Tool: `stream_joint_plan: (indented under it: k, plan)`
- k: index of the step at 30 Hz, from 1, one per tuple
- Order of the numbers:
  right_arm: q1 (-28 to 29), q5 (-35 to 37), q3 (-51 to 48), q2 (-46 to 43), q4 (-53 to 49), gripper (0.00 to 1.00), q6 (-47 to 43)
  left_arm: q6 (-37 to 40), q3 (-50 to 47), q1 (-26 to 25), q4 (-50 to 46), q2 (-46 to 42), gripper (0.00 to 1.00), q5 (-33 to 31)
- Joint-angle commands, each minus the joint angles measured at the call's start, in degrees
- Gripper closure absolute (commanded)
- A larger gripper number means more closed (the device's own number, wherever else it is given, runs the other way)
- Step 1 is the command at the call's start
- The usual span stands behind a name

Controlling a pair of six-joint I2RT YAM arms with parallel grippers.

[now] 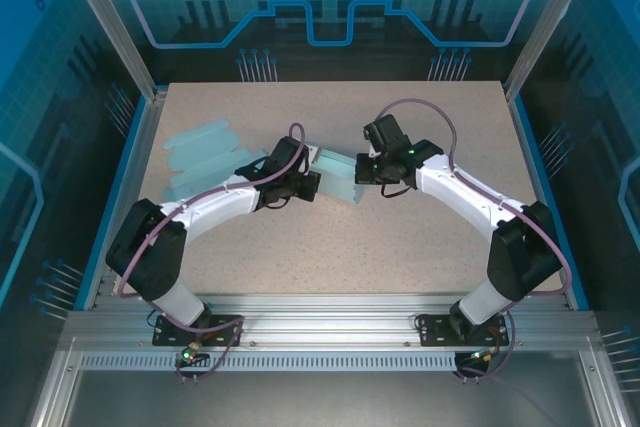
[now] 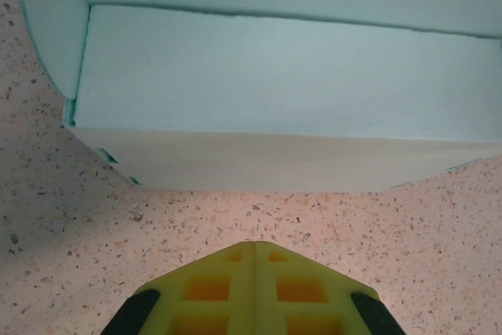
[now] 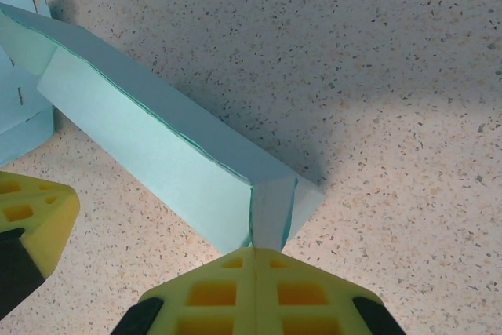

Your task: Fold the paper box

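Paper box [image 1: 338,179], pale blue-green card, partly formed; lies about mid-table, between the two grippers, long axis slanting across the table [image 1: 420,247]; in the left wrist view the box [image 2: 274,92] shows one broad side panel facing the camera, a narrower white-lit strip below it meeting the tabletop, and a curved end flap at the left; in the right wrist view the box [image 3: 157,147] reads as a long, low prism running from upper left to lower centre, with a small end flap [image 3: 273,221] folded down at its near end. Left gripper [image 1: 305,185] sits just beside the box on its left; yellow fingers [image 2: 227,280] pressed together, tips apart from the box with a band of bare speckled tabletop between; nothing between the jaws. Right gripper [image 1: 362,169] sits at the box's right end; fingers [image 3: 212,296] pressed together, tips touching the lower edge of the end flap; cannot tell whether any card is caught in the seam. Stack of flat blanks [image 1: 200,157] of the same card lies close to the box's left end, toward the far left of the table.
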Motion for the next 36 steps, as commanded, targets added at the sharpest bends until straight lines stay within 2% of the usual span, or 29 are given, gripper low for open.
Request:
stream_joint_plan:
  k: [1,2,6,7,10,12,14,17,21,27,33,36]
  plan:
    - [0.05,1.33,0.51,0.29,-0.7,1.0,-1.33,-0.89,-0.05,-0.55,2.06,-5.49,1.0,-1.61]
    - [0.21,1.88,0.73,0.32,-0.9,1.0,-1.72,-0.34,-0.06,-0.54,1.9,-6.43,0.98,-3.26]
    - [0.75,3.47,1.52,0.84,-1.96,1.0,-2.99,5.09,2.72,0.34,-2.23,-7.26,0.68,-11.87]
    - [0.92,3.62,1.62,0.85,-2.05,1.0,-3.19,6.2,3.55,1.09,-3.27,-7.01,0.65,-12.31]
    - [1.37,4.17,1.85,1.04,-2.14,1.0,-3.8,9.33,5.28,5.31,-4.41,-5.66,0.59,-7.5]
    - [1.47,4.41,1.97,1.2,-2.3,1.0,-3.99,12.39,5.93,7.83,-3.52,-4.73,0.51,-2.14]
    - [1.56,4.49,2.15,1.46,-2.33,1.0,-4.16,16.04,6.51,9.02,-2.25,-3.96,0.47,2.34]
    - [1.73,4.54,2.48,1.87,-2.52,1.0,-4.31,21.15,8.6,9.6,-2.22,-1.34,0.46,4.5]
    - [1.93,4.77,2.93,2.27,-2.82,1.0,-4.54,24.05,12.62,10.27,-4.08,3.41,0.47,4.99]
    - [1.99,5.08,3.34,2.38,-3.33,1.0,-4.78,25.53,16.74,10.65,-4.99,9.55,0.46,6.92]
    - [1.98,5.14,3.47,2.44,-3.29,1.0,-4.82,25.33,16.72,10.66,-5.56,11.19,0.46,6.86]
    - [2.0,5.13,3.73,2.71,-3.3,1.0,-4.87,25.32,16.49,10.65,-5.59,12.52,0.48,6.82]
